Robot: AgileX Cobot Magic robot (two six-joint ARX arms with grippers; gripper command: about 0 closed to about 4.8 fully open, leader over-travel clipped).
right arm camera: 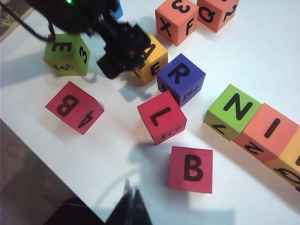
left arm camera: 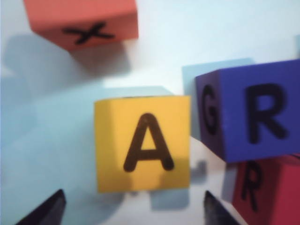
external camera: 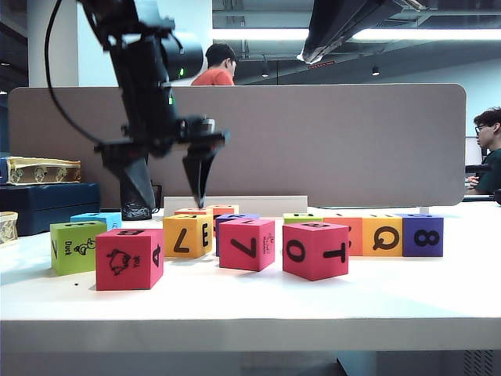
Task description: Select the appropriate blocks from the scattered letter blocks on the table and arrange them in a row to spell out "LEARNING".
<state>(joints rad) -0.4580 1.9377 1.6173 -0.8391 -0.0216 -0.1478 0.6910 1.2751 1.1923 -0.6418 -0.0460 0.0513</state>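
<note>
Hovering above the yellow A block (left arm camera: 143, 143) mid-table, the left gripper (left arm camera: 133, 208) has its jaws spread wide, straddling it. Next it should lower and close squarely. The right gripper (right arm camera: 132, 206), jaws closed on nothing, hangs over the table's (external camera: 407, 294) front.

I see the white table (external camera: 407, 298) carrying scattered letter blocks (external camera: 247, 244). Along the front stand a green block (external camera: 77, 246) with a duck picture, a red one (external camera: 129, 258) showing 4, a yellow one (external camera: 188, 235) showing E, a red one with 7 and a red one (external camera: 315, 250) showing T. Farther right, touching side by side, sit a yellow Q block (external camera: 382, 234) and a purple 8 block (external camera: 423, 235).
</note>
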